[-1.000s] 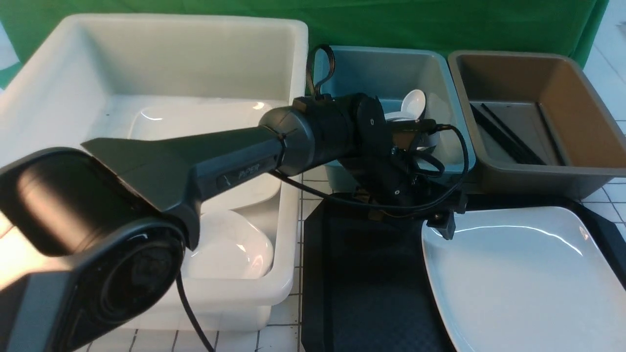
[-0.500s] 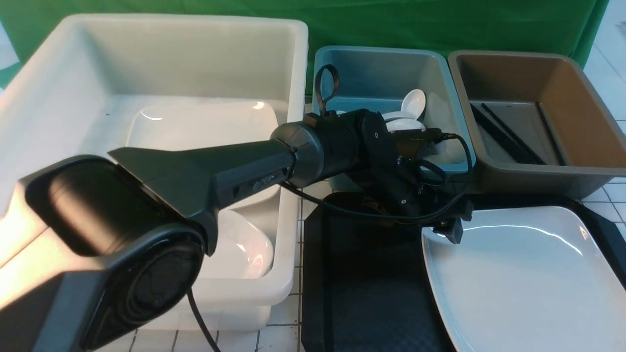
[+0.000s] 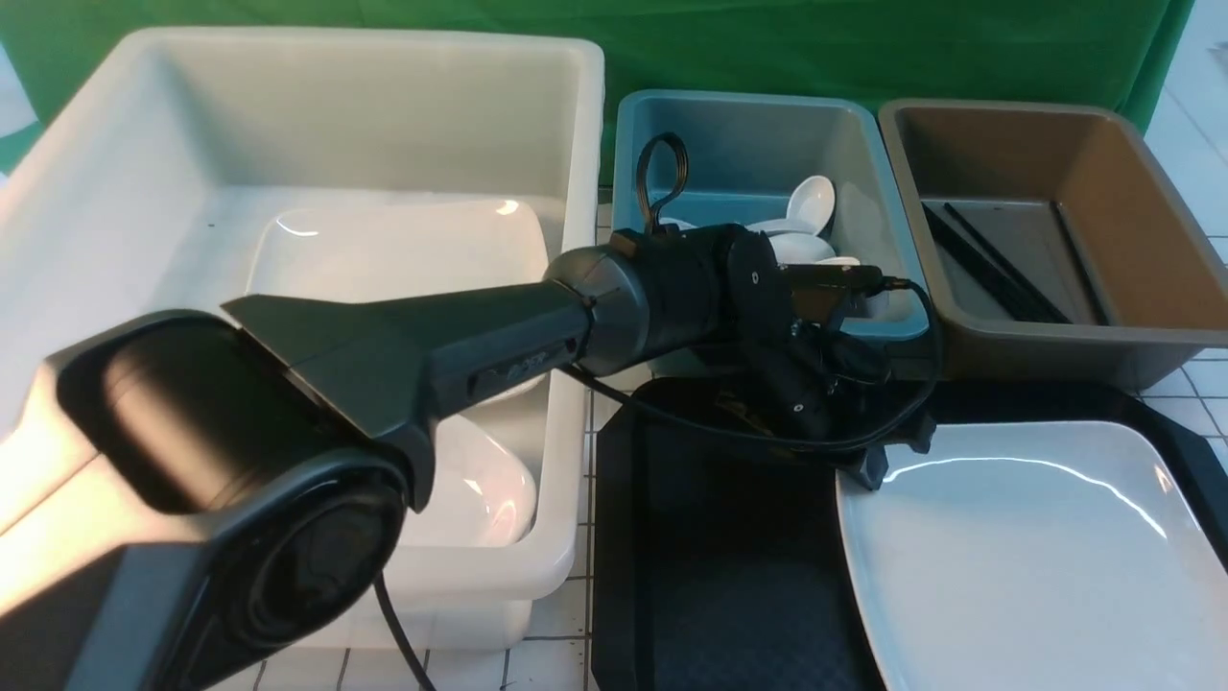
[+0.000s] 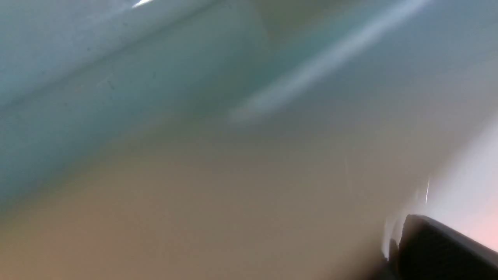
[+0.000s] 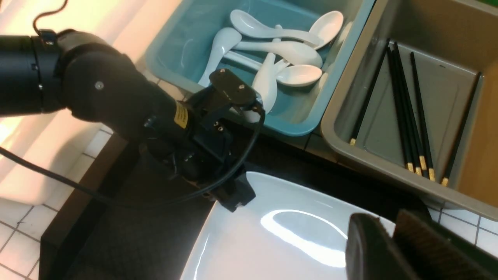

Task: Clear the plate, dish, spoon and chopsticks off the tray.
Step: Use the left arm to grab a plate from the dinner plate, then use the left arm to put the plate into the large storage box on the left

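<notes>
Plate (image 3: 1036,566) has shifted nearer, left hand (image 3: 890,458) now clamping its corner.

Smearing the whole left wrist view into teal-beige blur, showing only a dark finger (image 4: 439,249) corner. Half hiding the left gripper (image 3: 894,456) behind its cable (image 3: 729,432), leaving its grip unclear. Cutting off the plate (image 3: 1036,557) and tray (image 3: 710,576) at the front view's bottom and right edges. Cropping the right gripper (image 5: 393,249) at the right wrist view's bottom.

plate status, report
Left gripper at plate's far left corner, grip unclear. Right gripper above far right corner, state unclear. Plate on tray. Left arm's cable droops nearby.
</notes>
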Robot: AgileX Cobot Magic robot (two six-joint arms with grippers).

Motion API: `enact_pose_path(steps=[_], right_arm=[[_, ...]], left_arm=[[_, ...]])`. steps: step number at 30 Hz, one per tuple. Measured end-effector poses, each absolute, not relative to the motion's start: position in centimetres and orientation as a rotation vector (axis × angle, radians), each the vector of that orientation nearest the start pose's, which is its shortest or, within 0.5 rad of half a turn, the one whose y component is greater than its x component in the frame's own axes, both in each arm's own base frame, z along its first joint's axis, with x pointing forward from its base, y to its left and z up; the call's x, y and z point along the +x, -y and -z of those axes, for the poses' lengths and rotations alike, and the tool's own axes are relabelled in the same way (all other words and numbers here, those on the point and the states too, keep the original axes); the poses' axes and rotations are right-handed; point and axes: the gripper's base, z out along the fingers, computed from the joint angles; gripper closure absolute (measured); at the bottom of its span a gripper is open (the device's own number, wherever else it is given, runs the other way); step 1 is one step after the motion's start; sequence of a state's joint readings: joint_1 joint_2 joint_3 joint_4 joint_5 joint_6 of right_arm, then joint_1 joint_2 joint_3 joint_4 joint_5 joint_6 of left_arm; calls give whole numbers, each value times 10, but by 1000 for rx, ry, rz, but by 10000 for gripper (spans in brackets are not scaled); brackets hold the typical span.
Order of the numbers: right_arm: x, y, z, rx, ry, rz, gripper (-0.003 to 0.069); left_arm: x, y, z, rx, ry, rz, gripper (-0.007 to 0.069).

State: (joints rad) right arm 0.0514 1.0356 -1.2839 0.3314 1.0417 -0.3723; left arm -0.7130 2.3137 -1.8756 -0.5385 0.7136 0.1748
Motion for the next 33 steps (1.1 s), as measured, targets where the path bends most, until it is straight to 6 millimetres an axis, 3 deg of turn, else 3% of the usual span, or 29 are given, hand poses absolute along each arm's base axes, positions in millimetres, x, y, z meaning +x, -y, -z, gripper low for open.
enact_pose_path(steps=[4,5,6,7,11,19,26,33], right_arm=[[185,-35,-434,-430,-2189,-239,505],[185,-35,-434,-430,-2189,-239,505],[185,-35,-434,-430,-2189,-239,505],[185,-35,-434,-430,-2189,-239,505],[185,-35,-434,-430,-2189,-239,505],[185,-35,-434,-430,-2190,-239,505],[185,-35,-434,-431,-2190,-241,505],[185,-35,-434,-430,-2188,-240,505]], left_arm=[[359,351,-196,834,-2529,725,569],[355,347,-216,873,-2491,694,589],[355,347,-218,876,-2488,691,594],[352,343,-233,899,-2459,671,610],[345,334,-261,951,-2413,614,624],[338,322,-290,998,-2355,539,631],[326,305,-333,1023,-2246,472,645],[319,295,-355,1026,-2190,430,646]])
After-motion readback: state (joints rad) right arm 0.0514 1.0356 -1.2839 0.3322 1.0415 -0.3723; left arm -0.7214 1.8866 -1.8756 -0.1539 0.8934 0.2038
